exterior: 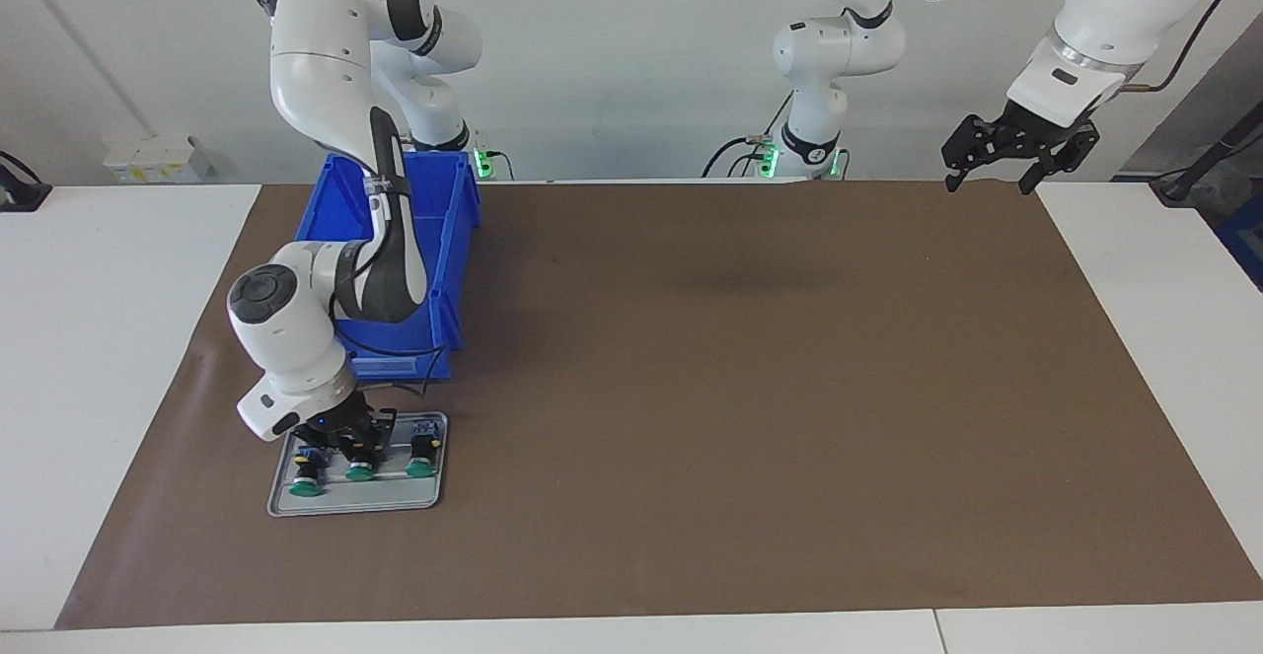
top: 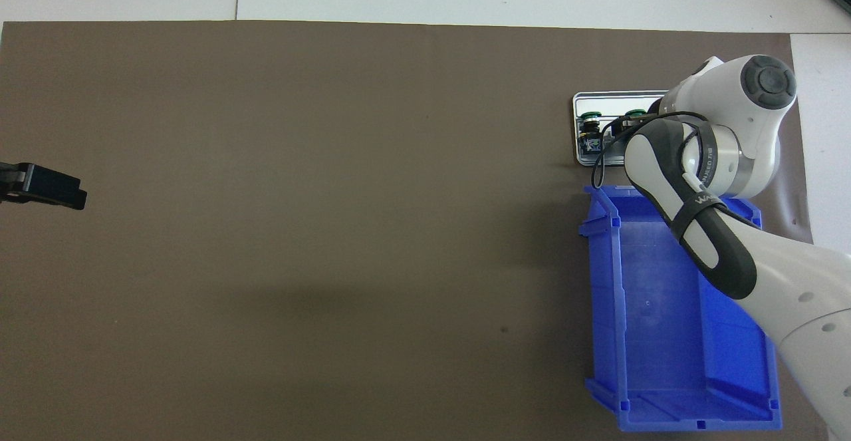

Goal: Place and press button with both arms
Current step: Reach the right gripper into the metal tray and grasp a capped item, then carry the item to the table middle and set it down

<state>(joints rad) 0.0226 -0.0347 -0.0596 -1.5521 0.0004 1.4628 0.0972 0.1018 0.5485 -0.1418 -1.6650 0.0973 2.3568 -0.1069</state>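
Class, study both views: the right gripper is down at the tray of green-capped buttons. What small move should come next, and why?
Probably close the right gripper on the middle button and lift it. It sits low over the grey tray, at that button, and no button has left the tray. The left gripper waits raised.

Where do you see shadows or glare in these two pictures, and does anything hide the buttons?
Facing view: a soft shadow lies on the brown mat mid-table; the tray shows no strong glare. Overhead view: a broad dim shadow crosses the mat nearer the robots, the tray's rim gleams, and the right arm hides one of the buttons.
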